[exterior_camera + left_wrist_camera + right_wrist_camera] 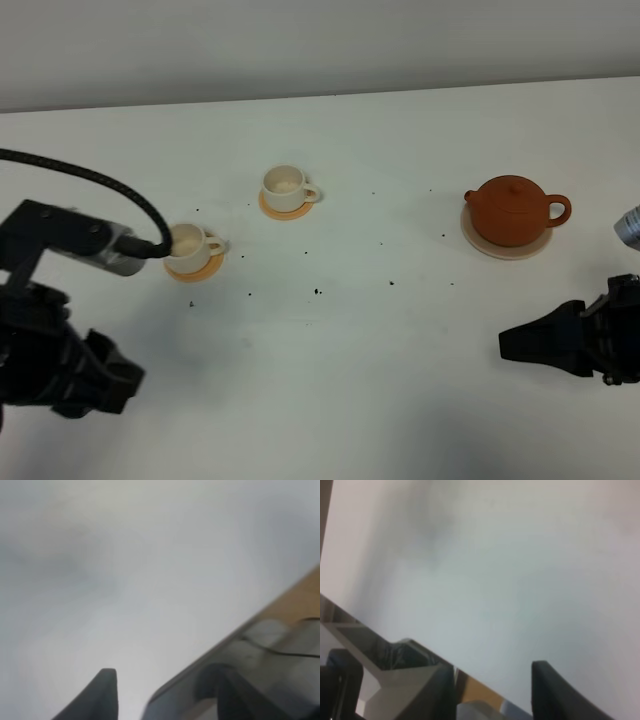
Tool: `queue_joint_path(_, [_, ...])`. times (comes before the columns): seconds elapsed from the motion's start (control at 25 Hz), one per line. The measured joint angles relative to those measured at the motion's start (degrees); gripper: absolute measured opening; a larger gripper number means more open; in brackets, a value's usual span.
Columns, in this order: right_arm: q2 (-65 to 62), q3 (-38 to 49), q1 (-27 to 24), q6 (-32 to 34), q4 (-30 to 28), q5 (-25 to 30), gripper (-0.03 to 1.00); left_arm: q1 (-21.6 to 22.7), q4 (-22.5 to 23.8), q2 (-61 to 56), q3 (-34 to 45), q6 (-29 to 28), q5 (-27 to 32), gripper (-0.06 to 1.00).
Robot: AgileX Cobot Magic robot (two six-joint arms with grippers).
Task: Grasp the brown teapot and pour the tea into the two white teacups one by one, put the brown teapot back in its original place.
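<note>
Exterior high: brown teapot (512, 210) upright on pale disc (479, 241), spout-to-handle axis crosswise, handle on its right; right gripper (508, 345), jaws parted and empty, sits camera-side of the teapot, far nearer than left gripper (120, 380).

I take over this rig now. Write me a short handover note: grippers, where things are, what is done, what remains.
Left gripper: jaws open, holding nothing.
Right gripper: the same.
Teapot sits on its beige disc at the right; no gripper touches it.
Near cup and far cup each stand on an orange coaster, left of centre. Tea in them: cannot tell.
Apparently all remains: grasp, pour twice, return teapot.
</note>
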Motion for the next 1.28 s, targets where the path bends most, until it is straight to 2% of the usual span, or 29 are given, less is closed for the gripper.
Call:
queue_joint_path(0.12, [0.0, -2.52, 0.0, 1.23, -1.29, 0.05, 0.37, 0.0, 10.65, -6.66, 1.94, -8.04, 4.66, 0.46])
queue_joint_path(0.24, [0.03, -3.76, 0.0, 1.83, -1.73, 0.11, 0.37, 0.0, 14.73, -14.22, 5.51, -10.48, 7.34, 0.46])
queue_joint_path(0.48, [0.03, -3.87, 0.0, 1.83, -1.91, 0.11, 0.37, 0.0, 15.17, -29.36, 12.53, -11.06, 5.53, 0.46])
queue_joint_path(1.0, [0.03, -3.87, 0.0, 1.43, -1.91, -0.32, 0.37, 0.2, 15.59, -51.4, 14.28, -11.06, 7.16, 0.46])
queue_joint_path(1.12, [0.03, -4.23, 0.0, 1.43, -1.91, -0.93, 0.37, 3.01, 15.59, -54.71, 14.28, -11.01, 7.23, 0.46])
queue_joint_path(1.28, [0.08, -5.82, 0.0, 1.43, -1.91, -1.1, 0.37, 10.09, 15.59, -58.29, 14.28, -11.01, 7.3, 0.46])
